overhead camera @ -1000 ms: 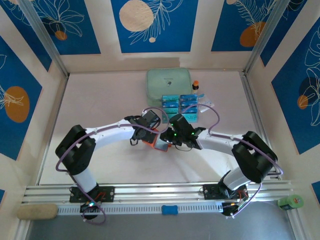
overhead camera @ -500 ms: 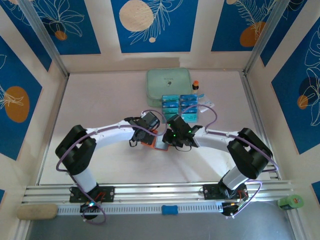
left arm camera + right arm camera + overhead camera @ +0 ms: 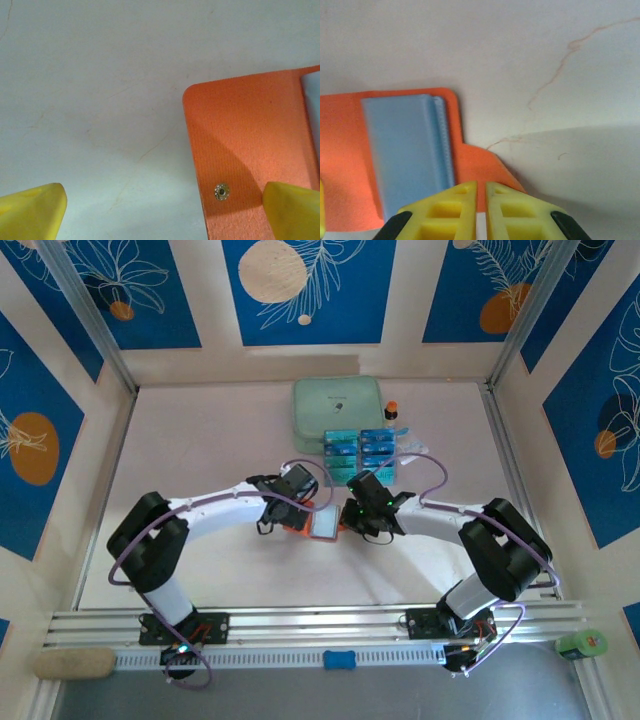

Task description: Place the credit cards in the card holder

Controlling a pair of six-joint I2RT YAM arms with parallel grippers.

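**Right arm draws back, card holder's inside uncovered**

The left fingers point(image 3: 35, 212) stay spread wide and empty, one tip over the single orange card holder point(image 3: 322, 524), which lies open mid-worktop point(image 3: 200, 460). The right fingers point(image 3: 462, 205), almost closed with nothing seen between them, have shifted right. Behind, teal credit cards point(image 3: 360, 450) sit in two columns, count unclear.

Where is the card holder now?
In the top view, the card holder lies open at the middle of the table, just on the near side of the credit cards.
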